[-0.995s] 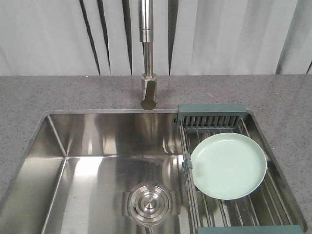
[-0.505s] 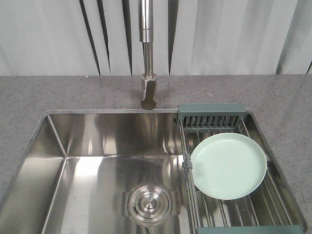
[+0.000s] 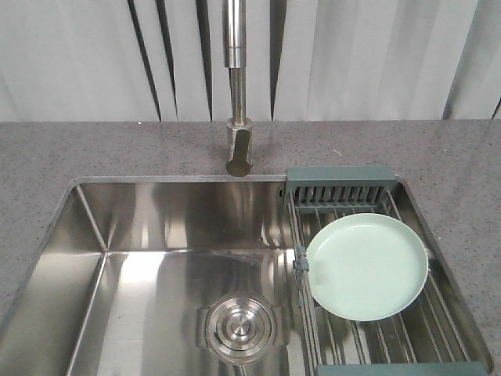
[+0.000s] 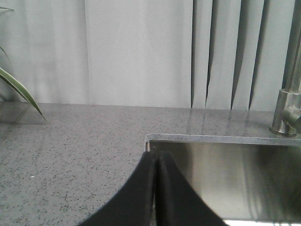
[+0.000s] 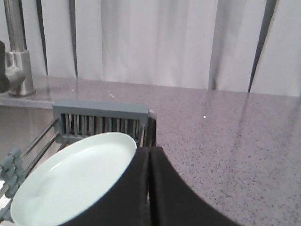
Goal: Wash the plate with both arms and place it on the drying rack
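Note:
The pale mint-green plate (image 3: pixel 367 266) lies flat on the drying rack (image 3: pixel 340 178), which spans the right side of the sink. In the right wrist view the plate (image 5: pixel 70 179) sits just left of my right gripper (image 5: pixel 149 151), whose black fingers are pressed together and hold nothing. My left gripper (image 4: pixel 155 157) is shut too, empty, hovering at the sink's near-left corner over the countertop edge. Neither arm shows in the front view.
A steel sink basin (image 3: pixel 156 258) with a round drain (image 3: pixel 240 324) fills the middle. A steel faucet (image 3: pixel 237 94) stands behind it. Grey speckled countertop (image 3: pixel 78 149) surrounds the sink. A plant leaf (image 4: pixel 19 89) reaches in at the far left.

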Robot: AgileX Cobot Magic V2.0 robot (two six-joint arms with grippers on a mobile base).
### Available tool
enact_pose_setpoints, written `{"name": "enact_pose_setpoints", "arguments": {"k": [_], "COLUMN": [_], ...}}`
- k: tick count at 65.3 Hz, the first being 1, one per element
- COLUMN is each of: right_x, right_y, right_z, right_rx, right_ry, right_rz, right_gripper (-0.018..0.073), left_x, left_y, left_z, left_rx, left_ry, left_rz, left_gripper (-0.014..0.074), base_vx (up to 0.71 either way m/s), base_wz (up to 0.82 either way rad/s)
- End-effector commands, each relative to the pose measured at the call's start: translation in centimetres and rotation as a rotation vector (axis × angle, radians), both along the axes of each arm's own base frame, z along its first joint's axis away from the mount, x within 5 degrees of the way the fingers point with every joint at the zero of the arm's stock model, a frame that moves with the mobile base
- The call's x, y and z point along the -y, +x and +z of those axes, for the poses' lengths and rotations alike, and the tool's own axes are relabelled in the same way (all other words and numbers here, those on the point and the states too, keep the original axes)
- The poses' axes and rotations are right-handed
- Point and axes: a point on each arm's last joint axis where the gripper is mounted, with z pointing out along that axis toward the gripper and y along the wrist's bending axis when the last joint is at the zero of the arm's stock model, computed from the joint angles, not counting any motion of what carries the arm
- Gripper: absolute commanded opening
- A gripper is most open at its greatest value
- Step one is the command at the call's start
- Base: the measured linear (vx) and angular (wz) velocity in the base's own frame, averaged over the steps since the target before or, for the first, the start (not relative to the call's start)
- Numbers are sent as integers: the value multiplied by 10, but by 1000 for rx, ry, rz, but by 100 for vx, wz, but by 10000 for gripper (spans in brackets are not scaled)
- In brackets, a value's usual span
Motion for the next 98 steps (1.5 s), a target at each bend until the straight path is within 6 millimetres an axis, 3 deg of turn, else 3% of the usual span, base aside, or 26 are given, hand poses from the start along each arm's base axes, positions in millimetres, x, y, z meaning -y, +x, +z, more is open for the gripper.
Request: {"name": "enact_pose_setpoints", "arguments": {"k": [1, 98], "right_x": [1, 1], "right_y": [0, -1], "right_z": [8, 14], "right_rx": [98, 165], "right_ry": [3, 40], "right_rz": [-14, -12], "right_gripper": [-8, -8], "left_x": [0, 0], "left_y": [-4, -4], "left_z": [19, 19], "left_rx": [125, 125], "left_ry": [-19, -19], "left_rz": [0, 0], "left_gripper": [-6, -6], "base_vx": [0, 0], "base_wz": [0, 0]}}
